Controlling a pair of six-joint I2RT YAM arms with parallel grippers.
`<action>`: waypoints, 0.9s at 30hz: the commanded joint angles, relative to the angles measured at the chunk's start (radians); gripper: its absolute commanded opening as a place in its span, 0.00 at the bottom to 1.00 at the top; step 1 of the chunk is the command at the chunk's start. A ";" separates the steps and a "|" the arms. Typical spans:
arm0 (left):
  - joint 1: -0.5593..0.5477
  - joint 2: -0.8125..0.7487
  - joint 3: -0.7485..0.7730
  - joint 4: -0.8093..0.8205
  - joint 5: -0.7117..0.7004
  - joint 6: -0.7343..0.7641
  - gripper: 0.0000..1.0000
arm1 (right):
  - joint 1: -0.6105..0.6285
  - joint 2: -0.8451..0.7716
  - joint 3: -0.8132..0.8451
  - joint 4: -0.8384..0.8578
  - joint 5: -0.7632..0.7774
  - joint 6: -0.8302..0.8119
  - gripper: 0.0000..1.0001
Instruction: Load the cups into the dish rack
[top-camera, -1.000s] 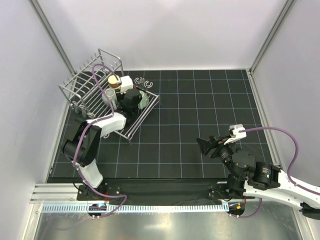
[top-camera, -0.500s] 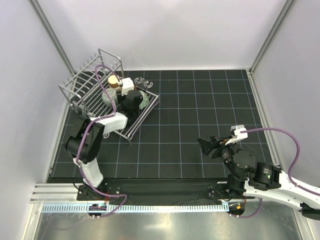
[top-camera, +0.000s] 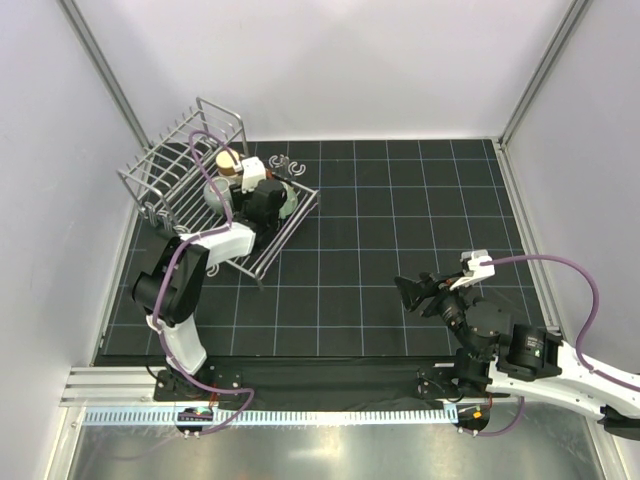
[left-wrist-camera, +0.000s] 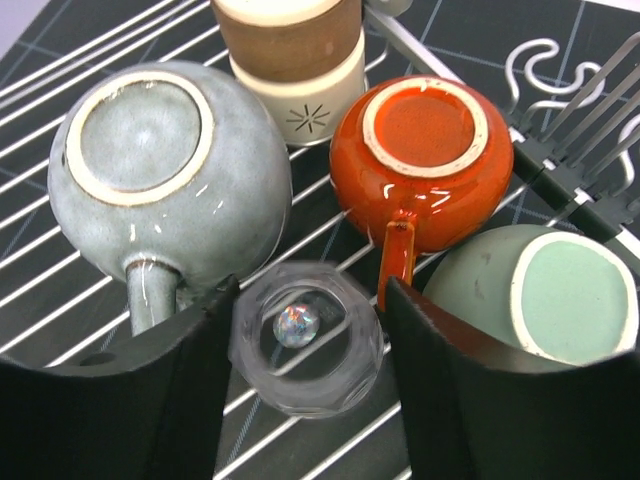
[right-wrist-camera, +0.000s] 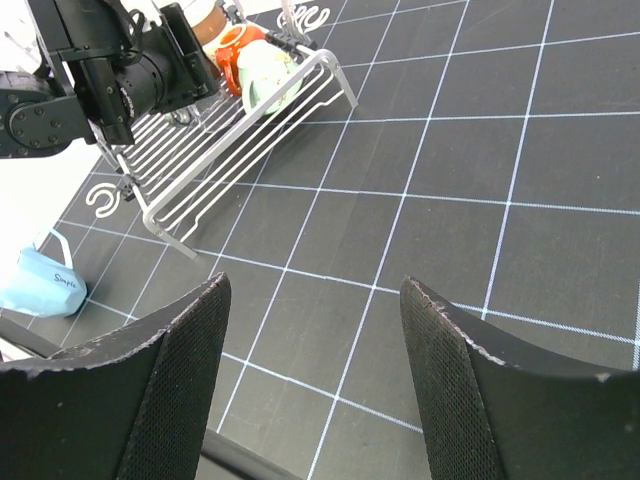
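My left pincer (left-wrist-camera: 308, 300) has let go of the clear glass (left-wrist-camera: 305, 345), bottom up on the dish rack (top-camera: 160, 175) wires, between the grey mug (left-wrist-camera: 165, 190) and the mint cup (left-wrist-camera: 545, 295). My right pincer (right-wrist-camera: 315, 290) hangs open above the counter (right-wrist-camera: 480, 200).

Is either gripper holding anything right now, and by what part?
The left gripper has let go of the upside-down clear glass and is open around its opposite side walls, over the dish rack. The right gripper is open and empty.
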 joint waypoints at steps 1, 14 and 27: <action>0.005 -0.035 0.034 -0.040 -0.037 -0.071 0.59 | 0.002 0.022 0.014 0.030 -0.004 0.011 0.70; -0.007 -0.225 0.060 -0.273 0.070 -0.149 0.78 | 0.002 0.071 0.039 0.027 -0.041 0.011 0.70; -0.036 -0.426 0.301 -1.172 0.085 -0.494 0.82 | 0.002 0.102 0.067 -0.020 -0.090 0.023 0.71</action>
